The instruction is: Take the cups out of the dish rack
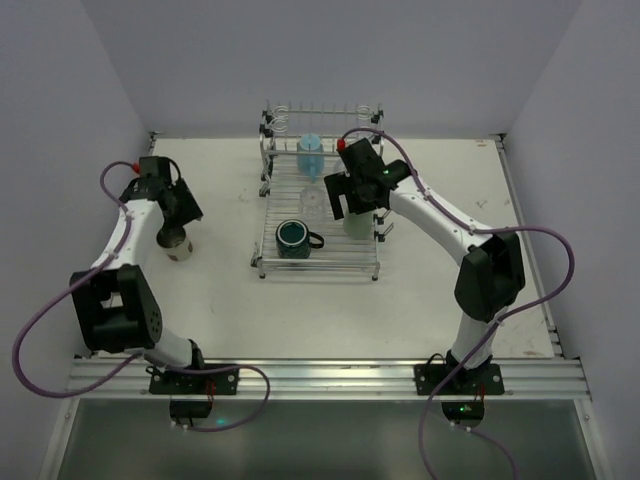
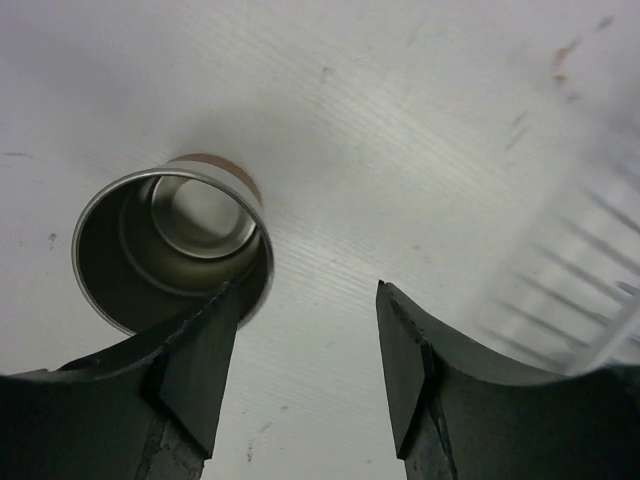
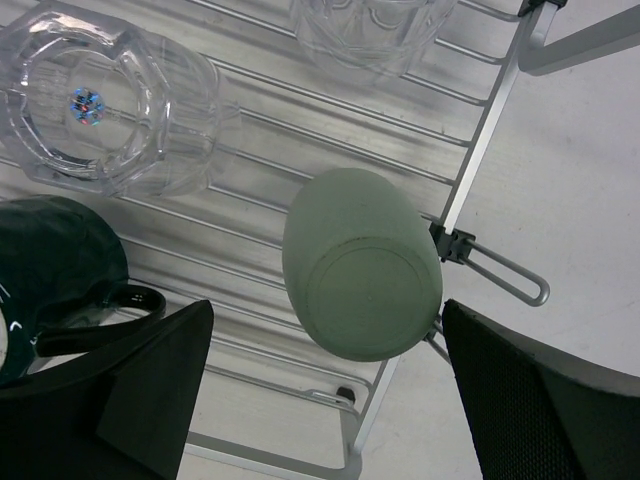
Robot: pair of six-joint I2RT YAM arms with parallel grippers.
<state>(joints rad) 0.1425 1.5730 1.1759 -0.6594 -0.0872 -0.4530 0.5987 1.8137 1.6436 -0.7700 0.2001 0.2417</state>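
The chrome dish rack (image 1: pixel 272 262) stands mid-table. On it are a light blue cup (image 1: pixel 310 152), a dark teal mug (image 1: pixel 293 238) and a clear tumbler (image 1: pixel 313 197). The pale green cup (image 3: pixel 360 265) lies bottom-up at the rack's right edge (image 3: pixel 470 170). My right gripper (image 3: pixel 326 310) hovers open above it, one finger on each side, not touching. The mug (image 3: pixel 50 270) and two clear tumblers (image 3: pixel 100 110) (image 3: pixel 370 25) lie around it. The metallic cup (image 2: pixel 170 245) stands upright on the table at the left. My left gripper (image 2: pixel 310 300) is open and empty beside it.
The blurred wire bars of the dish rack show at the right edge of the left wrist view. The rack's raised back rail (image 1: pixel 322 112) stands at the far side. Walls close the table on three sides.
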